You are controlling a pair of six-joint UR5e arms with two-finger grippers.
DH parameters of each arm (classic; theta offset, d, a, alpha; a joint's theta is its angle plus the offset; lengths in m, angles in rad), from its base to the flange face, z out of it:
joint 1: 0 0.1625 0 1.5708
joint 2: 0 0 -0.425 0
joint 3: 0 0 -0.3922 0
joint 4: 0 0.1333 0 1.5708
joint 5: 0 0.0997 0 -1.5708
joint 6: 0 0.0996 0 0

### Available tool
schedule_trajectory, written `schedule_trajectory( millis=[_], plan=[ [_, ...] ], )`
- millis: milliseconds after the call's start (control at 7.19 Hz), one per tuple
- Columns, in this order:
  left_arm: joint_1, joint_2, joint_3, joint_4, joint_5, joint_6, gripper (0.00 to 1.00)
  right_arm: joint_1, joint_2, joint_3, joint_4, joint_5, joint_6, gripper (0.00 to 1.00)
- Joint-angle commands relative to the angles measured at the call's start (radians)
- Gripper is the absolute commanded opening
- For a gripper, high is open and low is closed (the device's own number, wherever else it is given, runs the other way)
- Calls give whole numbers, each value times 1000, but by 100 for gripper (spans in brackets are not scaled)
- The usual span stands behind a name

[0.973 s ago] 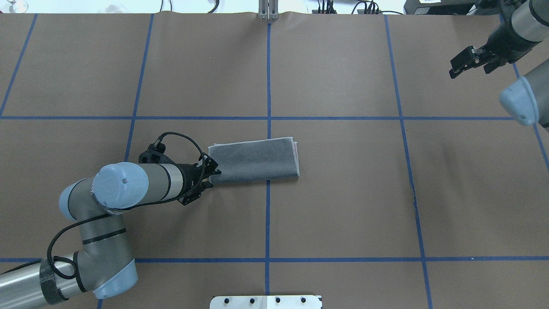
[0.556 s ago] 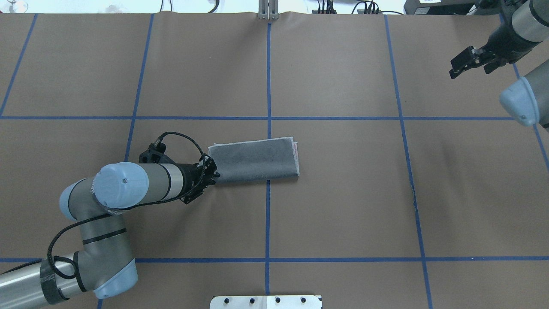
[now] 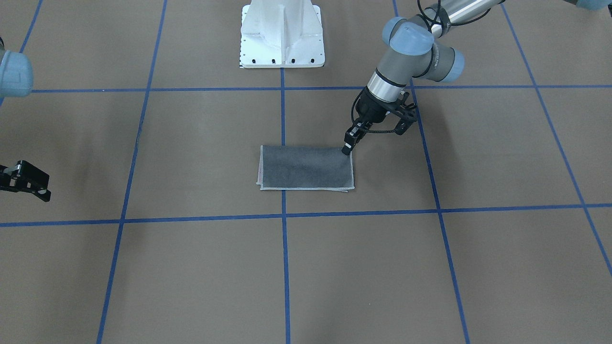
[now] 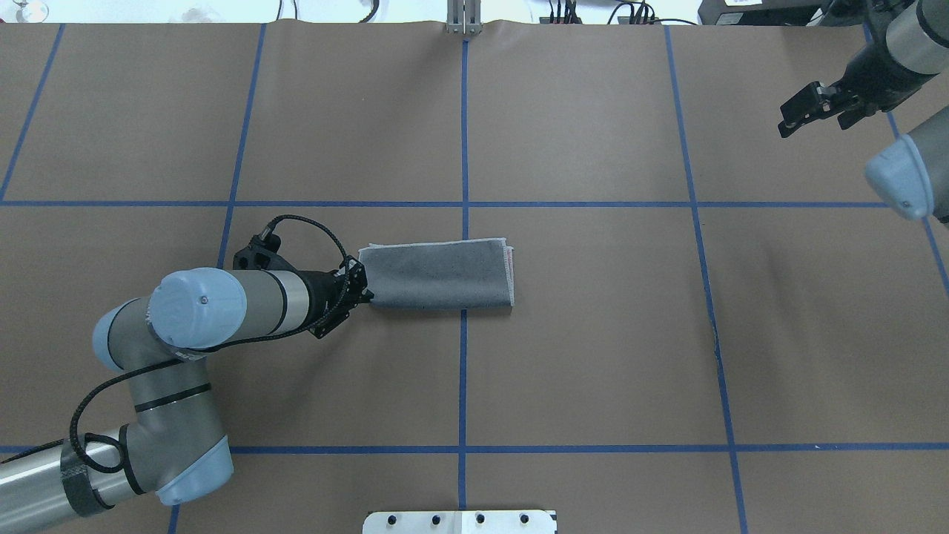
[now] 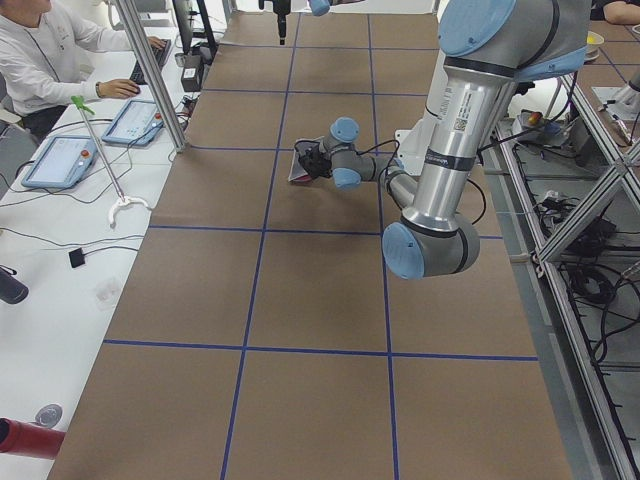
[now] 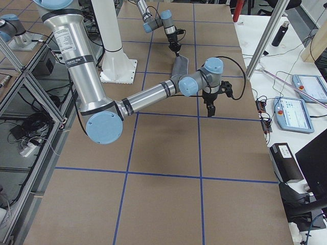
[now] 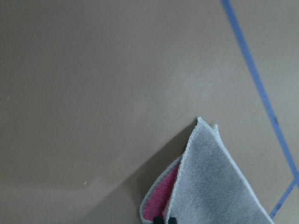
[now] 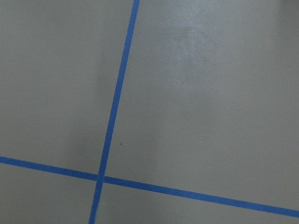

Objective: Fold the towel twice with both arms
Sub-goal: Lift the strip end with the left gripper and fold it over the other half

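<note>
The towel [image 4: 441, 276] lies folded once as a dark grey rectangle with a pale border, near the table's middle; it also shows in the front view [image 3: 306, 167]. My left gripper [image 4: 365, 297] is shut on the towel's near left corner, also seen in the front view [image 3: 346, 150]. In the left wrist view the pinched corner [image 7: 215, 186] is raised slightly and its pink inner face shows. My right gripper [image 4: 812, 111] hangs open and empty over the far right of the table, well away from the towel. It also shows at the left edge of the front view [image 3: 24, 184].
The white bolted pedestal [image 3: 282, 33] stands at the robot's edge of the table. Blue tape lines [image 8: 112, 116] grid the brown table cover. An operator [image 5: 40, 50] sits at a side bench with tablets [image 5: 60, 160] beyond the table's far edge.
My left gripper's fingers have shut on the towel's near left corner and moved slightly up and forward. The towel's left end has shifted a little with it. The right arm has barely moved.
</note>
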Motion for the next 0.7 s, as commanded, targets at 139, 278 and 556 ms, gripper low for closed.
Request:
schedule_trajectory(
  millis=[139, 278, 556],
  plan=[
    [-105, 74, -55, -3, -147, 256, 0, 2, -1, 1, -1, 0, 0, 100],
    [-96, 63, -49, 1, -132, 295, 0, 2, -1, 1, -1, 0, 0, 100],
    [-67, -10, -32, 3, -115, 314, 0, 3, 1, 1, -1, 0, 0, 100]
  ],
)
